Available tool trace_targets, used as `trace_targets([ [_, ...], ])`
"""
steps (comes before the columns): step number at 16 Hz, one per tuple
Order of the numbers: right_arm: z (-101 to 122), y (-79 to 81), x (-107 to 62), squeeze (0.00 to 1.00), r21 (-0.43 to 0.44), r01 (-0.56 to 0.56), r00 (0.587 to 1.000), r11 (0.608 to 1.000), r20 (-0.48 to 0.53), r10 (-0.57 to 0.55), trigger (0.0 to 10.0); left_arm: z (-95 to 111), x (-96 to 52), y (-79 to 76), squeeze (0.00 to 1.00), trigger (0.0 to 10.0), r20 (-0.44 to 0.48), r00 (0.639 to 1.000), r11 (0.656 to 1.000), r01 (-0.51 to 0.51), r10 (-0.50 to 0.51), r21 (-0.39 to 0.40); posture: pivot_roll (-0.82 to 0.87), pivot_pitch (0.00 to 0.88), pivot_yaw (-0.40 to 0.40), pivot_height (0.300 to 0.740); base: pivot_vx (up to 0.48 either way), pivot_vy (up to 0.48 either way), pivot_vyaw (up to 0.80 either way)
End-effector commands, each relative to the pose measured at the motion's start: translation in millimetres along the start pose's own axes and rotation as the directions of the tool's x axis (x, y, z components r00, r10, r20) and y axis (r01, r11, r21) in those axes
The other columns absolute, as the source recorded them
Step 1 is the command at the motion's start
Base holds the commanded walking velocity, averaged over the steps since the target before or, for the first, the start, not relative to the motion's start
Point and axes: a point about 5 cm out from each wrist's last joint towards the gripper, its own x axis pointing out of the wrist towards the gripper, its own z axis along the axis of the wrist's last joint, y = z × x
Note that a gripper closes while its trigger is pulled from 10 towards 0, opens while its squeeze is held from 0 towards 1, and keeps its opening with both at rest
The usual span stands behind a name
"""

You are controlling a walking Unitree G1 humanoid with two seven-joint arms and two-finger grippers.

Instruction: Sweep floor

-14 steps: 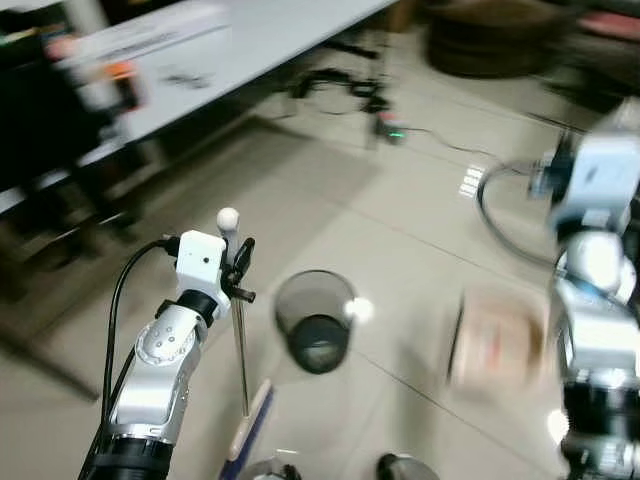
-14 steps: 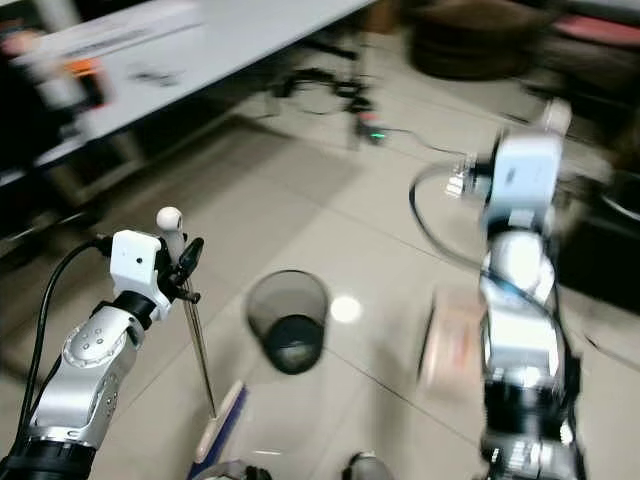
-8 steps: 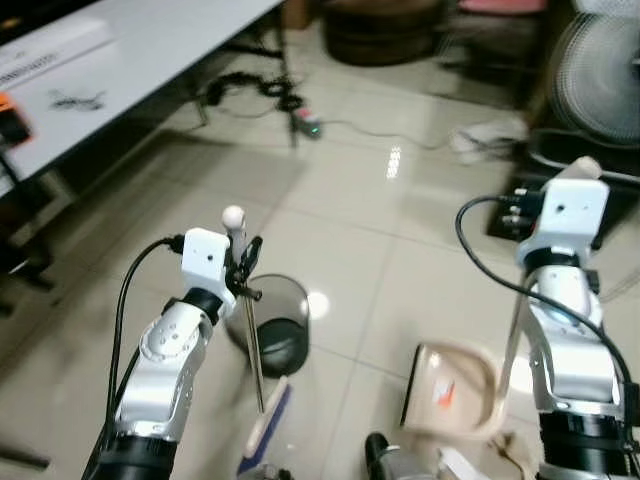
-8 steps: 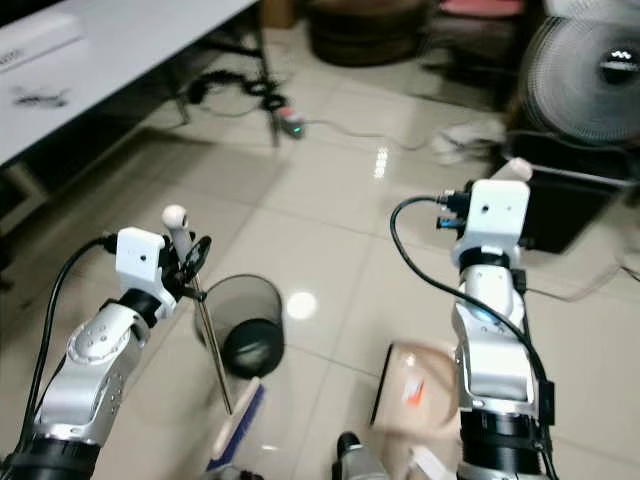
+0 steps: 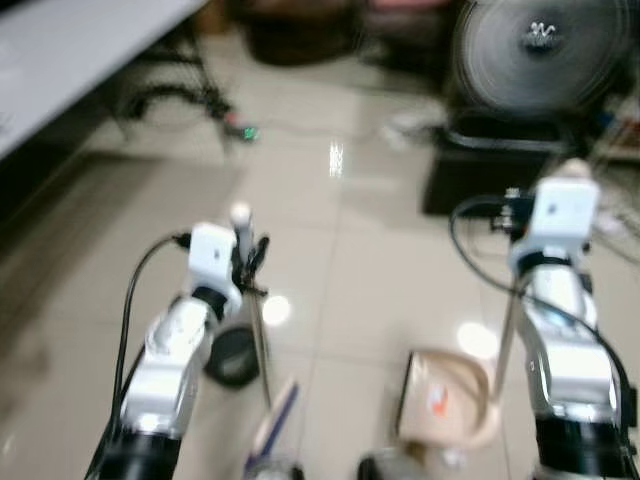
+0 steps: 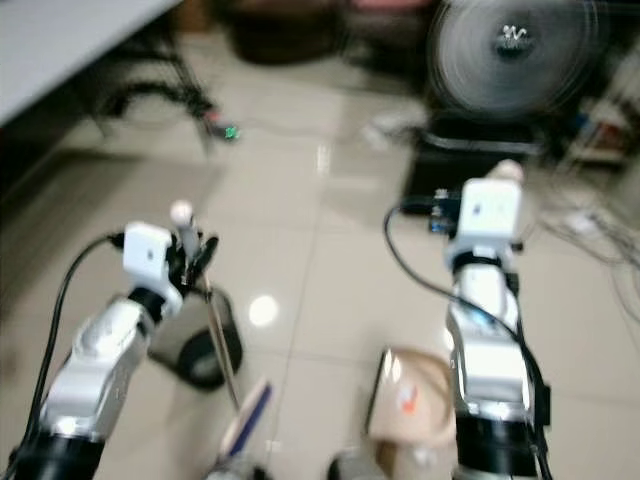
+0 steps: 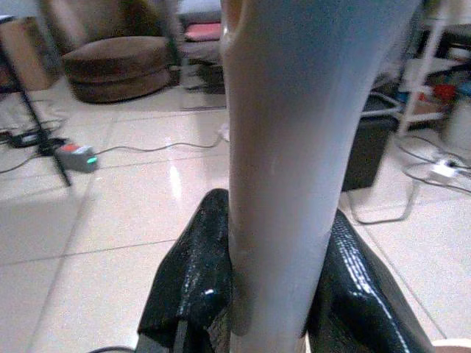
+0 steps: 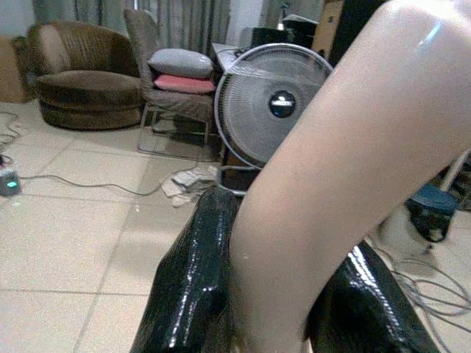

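Observation:
My left gripper [image 5: 246, 268] is shut on the thin upright handle of a broom [image 7: 294, 147], with the white knob [image 5: 240, 212] above the fingers and the brush head [image 5: 274, 422] low on the tiled floor. My right gripper [image 8: 283, 220] is shut on the beige handle of a dustpan [image 8: 346, 125]. The beige pan [image 5: 446, 400] hangs near the floor in front of my right arm. Both eye views are blurred.
A black mesh waste bin [image 5: 234, 356] stands on the floor just behind the broom. A large floor fan [image 5: 540, 45] on a black box [image 5: 488, 172] stands ahead right, with cables and a power strip [image 5: 243, 132] ahead left. A grey table [image 5: 60, 50] edges the far left. A brown armchair [image 8: 81, 73] stands beyond.
The camera has swung to the right: the table has slid off to the left and the fan has come into view. Both grippers keep their hold on broom and dustpan.

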Motion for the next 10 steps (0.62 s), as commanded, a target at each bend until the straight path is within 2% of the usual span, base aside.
trace_targets([
  [1,6.5,5.2,-0.5,0.0,0.006,-0.041,0.999,0.999,0.017,0.041,10.0,9.3,-0.2,3.8,0.0,10.0,0.028,1.0,1.0,-0.001,0.0,0.021,-0.03,0.084,0.08,0.74,-0.27,0.0,0.0],
  [9,0.3,15.1,-3.3,0.0,0.034,-0.09,0.996,0.995,-0.019,0.09,10.0,12.7,3.6,3.2,0.0,10.0,0.038,0.999,1.0,0.015,-0.016,0.025,-0.03,0.06,0.088,0.74,-0.273,0.0,0.0],
  [10,0.8,16.6,-5.0,0.0,0.037,-0.091,0.996,0.995,-0.018,0.092,10.0,14.6,5.4,3.9,0.0,10.0,0.042,0.999,0.999,0.021,-0.023,0.036,-0.03,0.053,0.094,0.74,0.0,0.0,0.0],
])
